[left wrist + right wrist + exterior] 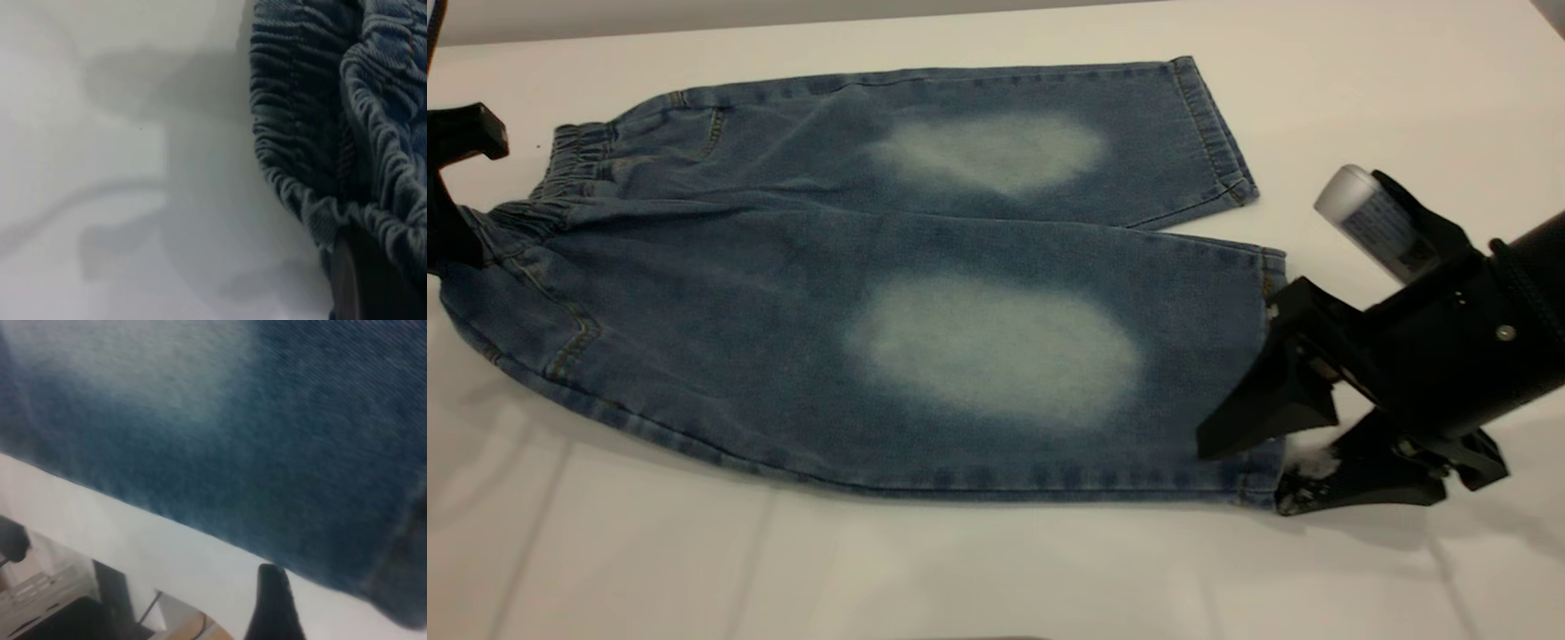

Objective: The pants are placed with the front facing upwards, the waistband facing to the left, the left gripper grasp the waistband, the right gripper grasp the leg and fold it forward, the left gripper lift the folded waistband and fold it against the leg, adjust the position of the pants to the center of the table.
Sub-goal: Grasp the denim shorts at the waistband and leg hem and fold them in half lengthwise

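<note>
A: Where do things stand?

B: The small blue denim pants (854, 293) with 2 pale faded ovals lie front up on the smooth white table (996, 569), the crinkled, gathered elastic waistband (560, 173) toward the black, narrow-fingered left gripper (454, 187). Whether its jaws have closed on that band I cannot tell; a dark finger (360, 280) sits right against the ruching.

A: And the other end?

B: The black wedge-shaped right gripper (1267, 444) has its jaws apart around the hem of the near wide denim leg (1049, 356), 1 finger above the cuff, 1 beside it.

A: So how should the grasp go?

B: I'd close fully on the cuff, catching both fabric layers between the jaws, before lifting, and keep both ends level so the fold lands square.

A: Anything in the way?

B: The far leg lies just beyond the jaws; otherwise only table.
</note>
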